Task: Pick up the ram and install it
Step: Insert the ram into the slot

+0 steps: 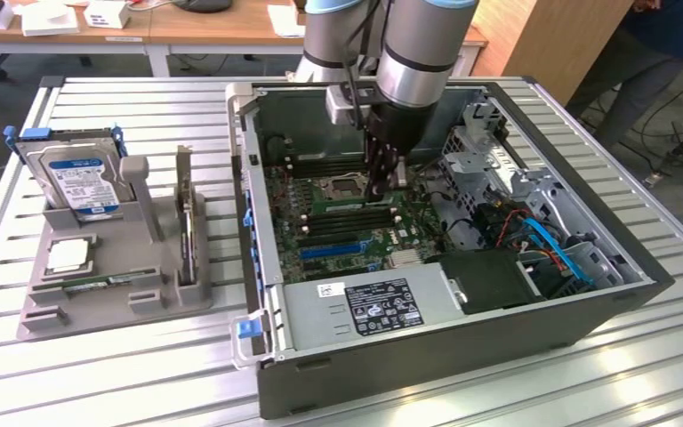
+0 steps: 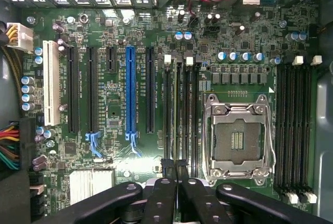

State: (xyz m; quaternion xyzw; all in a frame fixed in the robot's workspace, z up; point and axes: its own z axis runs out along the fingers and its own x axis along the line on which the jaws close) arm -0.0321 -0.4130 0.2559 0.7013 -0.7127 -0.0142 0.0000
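My gripper [image 1: 375,192] hangs inside the open computer case [image 1: 461,351], just above the green motherboard [image 1: 306,189]. In the wrist view its black fingers [image 2: 167,182] stand close together, shut, over the black memory slots [image 2: 179,109] beside the empty CPU socket [image 2: 237,136]. I cannot tell whether a ram is pinched between them. A ram [image 1: 99,286] lies flat in the grey holder [image 1: 140,298] on the table, at the exterior view's left.
The holder also carries a silver hard drive [image 1: 78,178], a chip [image 1: 67,255] and an upright card [image 1: 184,213]. Inside the case are a power supply [image 1: 365,307], blue cables [image 1: 555,249] and a drive cage [image 1: 484,151]. A person [image 1: 674,53] stands at the far right.
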